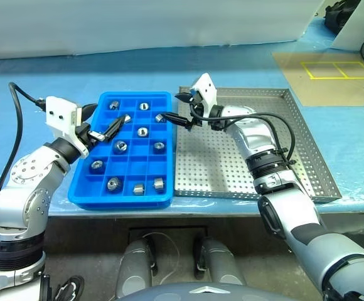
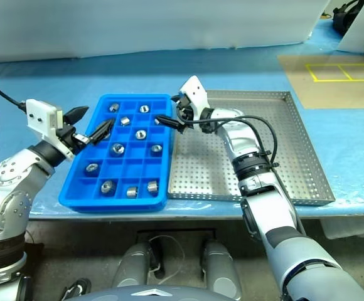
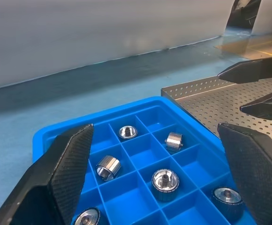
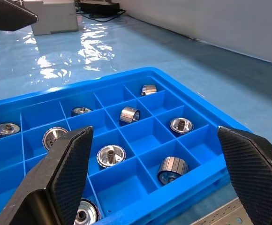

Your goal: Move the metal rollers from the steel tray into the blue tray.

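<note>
Metal rollers [image 1: 120, 146]: approx. 10 pcs, all in blue tray [image 1: 81, 191] cells; steel tray [image 1: 307, 141] beside it bare; both grippers, left [image 1: 100, 125] & right [image 1: 181, 108], wide, empty, over blue tray; advise lift clear w/o knocking cells.

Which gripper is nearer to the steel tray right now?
Right. The right gripper hovers, fingers open, where the steel tray meets the blue tray; the left gripper hovers over the blue tray's far-left side.

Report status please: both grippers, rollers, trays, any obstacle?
Left gripper open, empty, over blue tray. Right gripper open, empty, at blue tray's edge. Metal rollers in compartments; steel tray looks bare. No obstacle seen.
</note>
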